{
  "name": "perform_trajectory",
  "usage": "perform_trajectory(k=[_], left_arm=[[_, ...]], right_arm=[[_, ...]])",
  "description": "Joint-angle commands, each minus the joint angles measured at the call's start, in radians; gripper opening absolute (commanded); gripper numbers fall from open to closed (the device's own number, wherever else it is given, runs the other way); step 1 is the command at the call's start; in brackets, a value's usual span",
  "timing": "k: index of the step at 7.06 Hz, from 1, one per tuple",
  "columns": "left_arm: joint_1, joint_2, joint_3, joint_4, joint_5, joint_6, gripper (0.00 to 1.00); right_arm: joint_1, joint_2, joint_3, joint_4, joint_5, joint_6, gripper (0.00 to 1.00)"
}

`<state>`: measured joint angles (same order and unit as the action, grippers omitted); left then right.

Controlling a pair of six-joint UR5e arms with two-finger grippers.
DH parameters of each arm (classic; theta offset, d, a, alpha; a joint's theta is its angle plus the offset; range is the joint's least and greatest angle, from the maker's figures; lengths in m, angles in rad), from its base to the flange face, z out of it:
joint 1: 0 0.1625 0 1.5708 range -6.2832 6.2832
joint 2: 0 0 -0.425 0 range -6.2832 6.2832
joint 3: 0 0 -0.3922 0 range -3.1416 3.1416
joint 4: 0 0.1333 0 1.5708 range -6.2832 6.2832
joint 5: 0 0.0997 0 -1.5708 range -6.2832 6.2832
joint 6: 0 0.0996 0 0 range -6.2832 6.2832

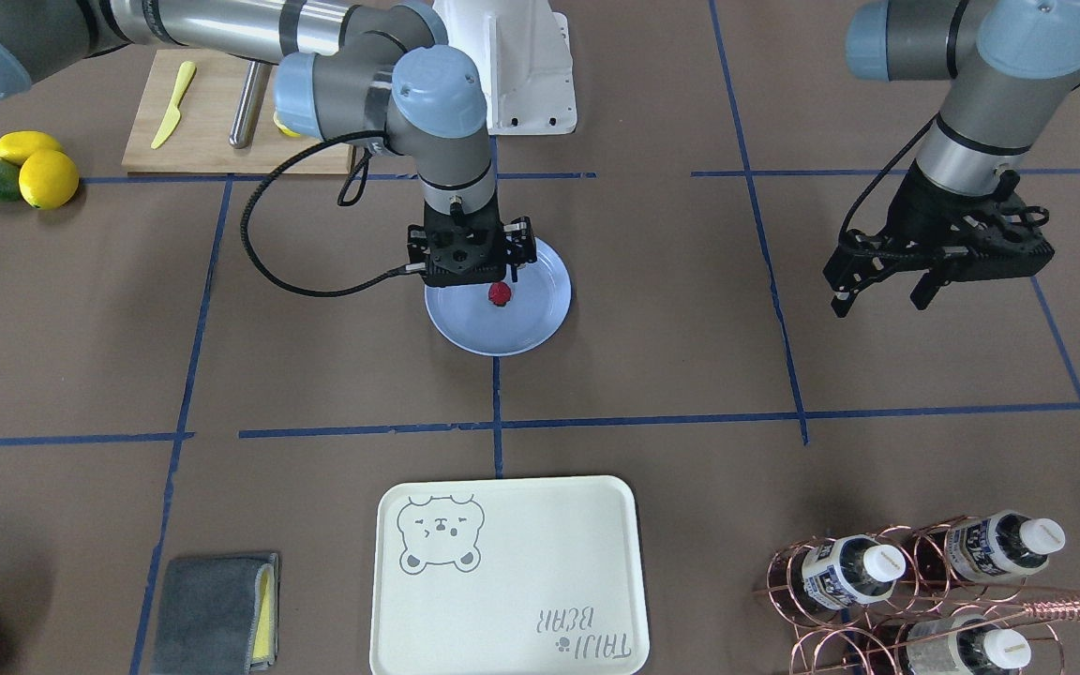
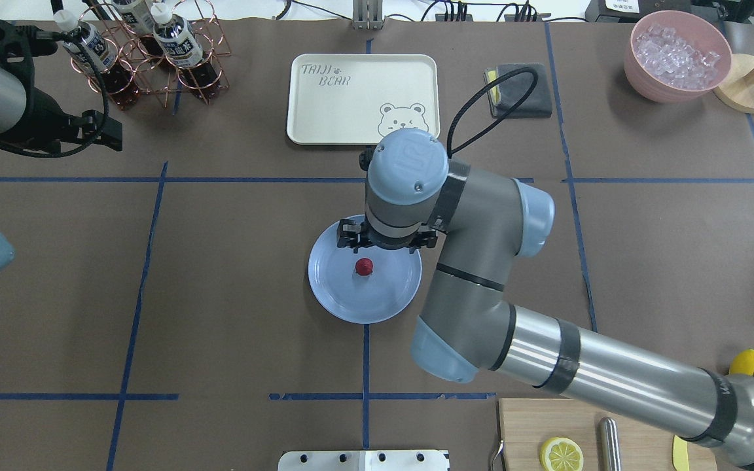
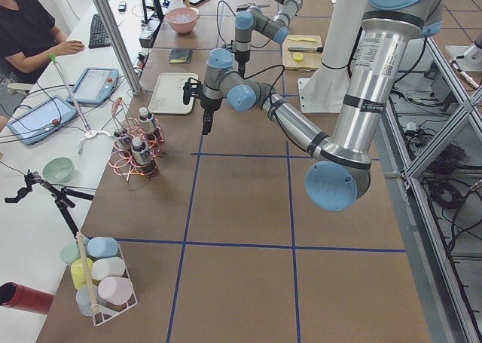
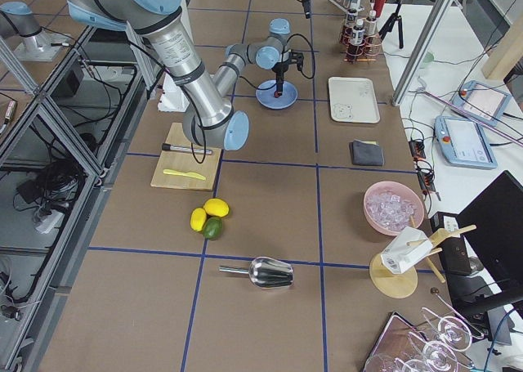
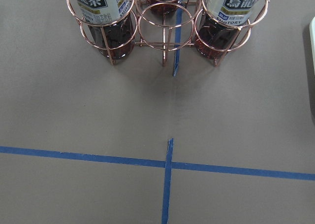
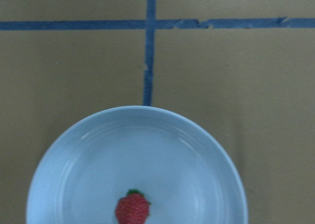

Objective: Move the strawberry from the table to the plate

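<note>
The right gripper (image 1: 487,274) is held pointing down just above a round, glossy light-blue plate (image 1: 540,323). Its fingers are parted. A tiny dark-red strawberry (image 2: 364,266) with a green top is seen lying on the plate, near its middle. The plate rests on a brown-paper table (image 1: 671,356) crossed by blue tape lines. Well apart, the left gripper (image 1: 880,292) is held above the table, fingers spread around nothing.
</note>
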<state>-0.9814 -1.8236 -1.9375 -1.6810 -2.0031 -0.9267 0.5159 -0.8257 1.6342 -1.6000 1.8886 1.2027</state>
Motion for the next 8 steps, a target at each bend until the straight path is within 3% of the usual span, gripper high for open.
perform_trajectory(k=[1, 3, 5, 6, 8], left_arm=[[-0.103, -0.003, 0.002, 0.102, -0.059, 0.214, 1.00], [-0.204, 0.018, 0.005, 0.174, -0.078, 0.424, 1.00], [-0.364, 0.096, 0.050, 0.215, -0.196, 0.723, 1.00], [-0.434, 0.108, 0.130, 0.213, -0.256, 0.881, 1.00], [-0.480, 0.173, 0.176, 0.202, -0.261, 1.000, 1.00]], right_arm=[[0.105, -0.177, 0.195, -0.087, 0.058, -0.159, 1.00], [0.282, -0.327, 0.262, -0.135, 0.142, -0.422, 1.00], [0.514, -0.514, 0.266, -0.132, 0.200, -0.797, 1.00], [0.639, -0.595, 0.257, -0.135, 0.245, -1.035, 1.00], [0.868, -0.775, 0.254, -0.127, 0.337, -1.228, 1.00]])
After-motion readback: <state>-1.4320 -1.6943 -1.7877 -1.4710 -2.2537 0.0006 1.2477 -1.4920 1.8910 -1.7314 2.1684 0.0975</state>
